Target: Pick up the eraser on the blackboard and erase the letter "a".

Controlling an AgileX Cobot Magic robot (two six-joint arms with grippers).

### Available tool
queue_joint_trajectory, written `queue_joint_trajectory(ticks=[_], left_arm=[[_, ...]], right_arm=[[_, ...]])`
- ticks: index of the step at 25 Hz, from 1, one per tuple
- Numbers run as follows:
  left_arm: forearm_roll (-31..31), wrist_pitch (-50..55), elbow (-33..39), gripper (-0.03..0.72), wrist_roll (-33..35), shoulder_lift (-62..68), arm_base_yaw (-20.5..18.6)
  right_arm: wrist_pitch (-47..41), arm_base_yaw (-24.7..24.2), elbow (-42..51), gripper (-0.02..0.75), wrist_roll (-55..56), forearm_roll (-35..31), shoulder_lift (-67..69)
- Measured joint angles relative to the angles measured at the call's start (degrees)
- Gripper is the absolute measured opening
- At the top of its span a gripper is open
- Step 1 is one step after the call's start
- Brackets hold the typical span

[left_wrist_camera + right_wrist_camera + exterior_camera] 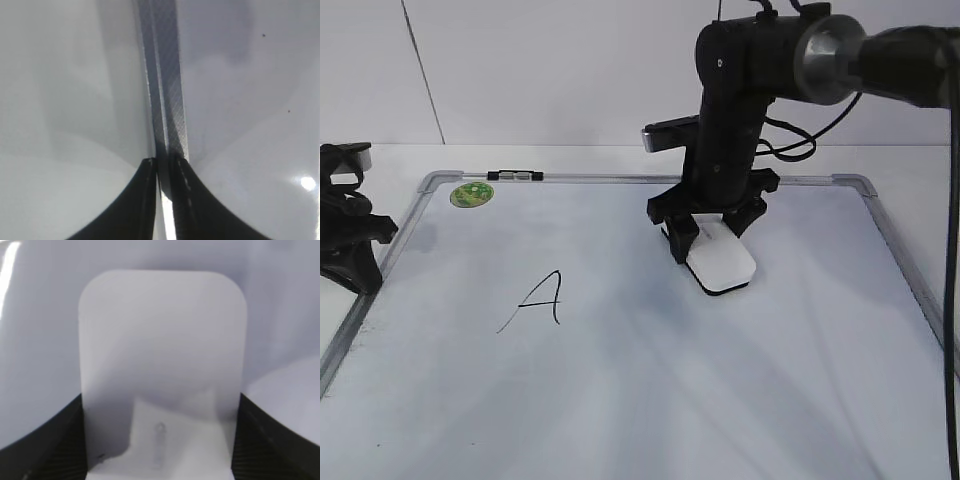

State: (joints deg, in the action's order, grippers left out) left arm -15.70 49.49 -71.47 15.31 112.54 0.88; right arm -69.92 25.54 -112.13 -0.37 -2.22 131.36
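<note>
The white eraser (pixel 723 265) lies on the blackboard (pixel 720 380), a white dry-erase board with a grey frame, right of its middle. My right gripper (pixel 712 236) stands over it with a finger pressed against each long side; the right wrist view shows the eraser (pixel 160 340) filling the space between the fingers (pixel 160 440). No cursive lowercase "a" shows in any view. An angular capital "A" (pixel 542 298) is written left of the middle. My left gripper (pixel 350 245) rests at the board's left edge, shut and empty (pixel 165 167), over the grey frame strip (pixel 167 75).
A round green sticker (pixel 472 194) sits at the board's far left corner. A small black-and-silver clip (pixel 516 176) lies on the far frame. The right arm's cables hang behind the gripper. A white wall stands behind the table.
</note>
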Motion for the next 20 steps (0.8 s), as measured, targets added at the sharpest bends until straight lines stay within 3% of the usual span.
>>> queue_joint_trajectory(ticks=[8, 14, 20], left_arm=[[0.1, 0.0, 0.0, 0.07, 0.0, 0.0, 0.0], [0.1, 0.0, 0.0, 0.073, 0.0, 0.0, 0.0], [0.1, 0.0, 0.0, 0.075, 0.0, 0.0, 0.0]], right_arm=[[-0.1, 0.2, 2.1, 0.571, 0.4, 0.6, -11.1], [-0.1, -0.9, 17.7, 0.571, 4.1, 5.4, -17.9], [4.4, -6.8, 35.7, 0.571, 6.0, 5.6, -27.2]])
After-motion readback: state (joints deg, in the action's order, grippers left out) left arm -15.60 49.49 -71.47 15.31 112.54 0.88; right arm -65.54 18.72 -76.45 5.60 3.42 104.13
